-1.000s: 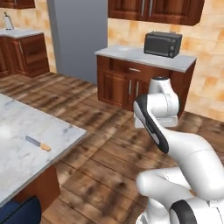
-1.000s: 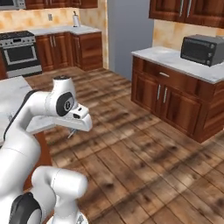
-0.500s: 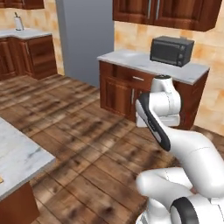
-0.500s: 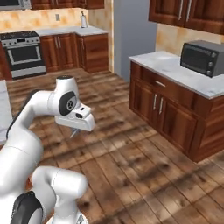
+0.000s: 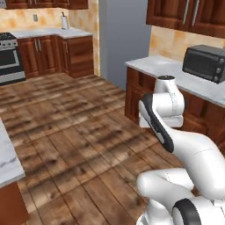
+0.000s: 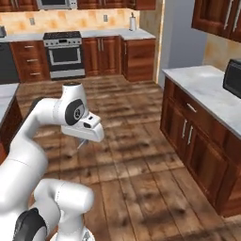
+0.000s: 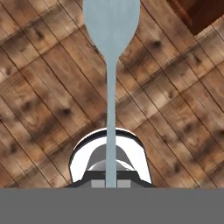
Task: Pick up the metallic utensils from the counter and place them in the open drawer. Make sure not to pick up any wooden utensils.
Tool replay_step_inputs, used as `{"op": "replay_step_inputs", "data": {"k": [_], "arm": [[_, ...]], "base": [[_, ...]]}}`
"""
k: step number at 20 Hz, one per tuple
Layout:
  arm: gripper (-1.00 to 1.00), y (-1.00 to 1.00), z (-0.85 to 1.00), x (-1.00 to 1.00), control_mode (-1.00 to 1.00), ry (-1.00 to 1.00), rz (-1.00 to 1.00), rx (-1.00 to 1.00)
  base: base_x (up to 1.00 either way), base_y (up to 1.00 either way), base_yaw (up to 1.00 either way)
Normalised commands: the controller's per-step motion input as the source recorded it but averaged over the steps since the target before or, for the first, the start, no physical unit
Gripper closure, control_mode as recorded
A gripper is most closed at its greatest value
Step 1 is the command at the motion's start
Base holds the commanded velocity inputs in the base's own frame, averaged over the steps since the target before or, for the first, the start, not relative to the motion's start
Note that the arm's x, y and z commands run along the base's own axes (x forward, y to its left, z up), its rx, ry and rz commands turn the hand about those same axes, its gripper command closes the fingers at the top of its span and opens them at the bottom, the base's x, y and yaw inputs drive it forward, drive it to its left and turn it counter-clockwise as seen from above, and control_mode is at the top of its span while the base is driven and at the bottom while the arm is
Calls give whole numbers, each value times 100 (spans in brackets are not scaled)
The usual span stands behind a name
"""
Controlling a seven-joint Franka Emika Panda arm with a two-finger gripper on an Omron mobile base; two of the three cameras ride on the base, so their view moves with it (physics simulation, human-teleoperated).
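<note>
The gripper [image 7: 111,181] is clenched on the silver-grey spoon [image 7: 111,52], whose bowl points to 12 o'clock over open plank floor [image 5: 74,145]. The marble counter [image 5: 8,160] edge sits at 9 o'clock. Since earlier, the base has turned; the counter has slid mostly out.

Kitchen: stove [image 6: 64,54], microwave [image 5: 205,62], cabinets [image 6: 202,155]

Smooth matt silver-grey metal spoon [image 7: 111,26], knotty brown wood plank floor [image 5: 74,145] with a low sheen, white-grey veined marble table [image 5: 6,160] edge, glossy reddish-brown wooden cabinets [image 6: 197,150], pale marble countertop [image 6: 207,92], dark metal microwave [image 5: 205,62], steel stove [image 6: 64,55]
</note>
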Motion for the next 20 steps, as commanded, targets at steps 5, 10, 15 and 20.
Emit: {"op": "replay_step_inputs", "data": {"k": [5, 10, 15, 20], "arm": [[100, 0, 0, 0, 100, 0, 0, 0], [100, 0, 0, 0, 100, 0, 0, 0], [100, 0, 0, 0, 100, 0, 0, 0], [100, 0, 0, 0, 100, 0, 0, 0]], "base": [[100, -69, 47], [100, -25, 45], [100, 0, 40], [100, -1, 32]]}}
